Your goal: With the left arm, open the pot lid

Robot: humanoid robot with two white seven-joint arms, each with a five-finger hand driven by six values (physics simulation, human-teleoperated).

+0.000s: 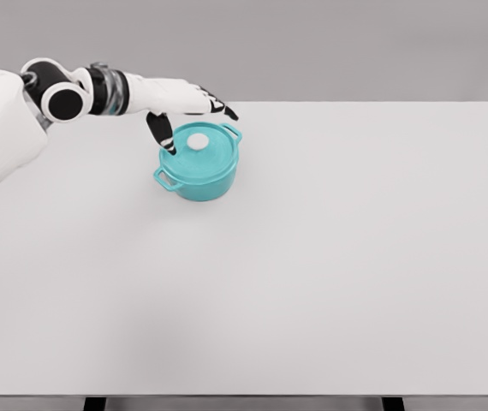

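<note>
- Lid [198, 147] — teal, with a white knob [199, 140] at its centre — sits closed on a teal pot [199, 171], left of middle toward the far side of a white table [330, 274].
- Head view: the left hand [191, 110] hovers just behind and above the pot, fingers loosely spread, thumb pointing down beside the lid's near-left rim, grasping nothing.
- Right arm is not visible.
- Likely best approach — centre the fingers over the knob, pinch firmly, then lift straight up so the pot does not drag.
</note>
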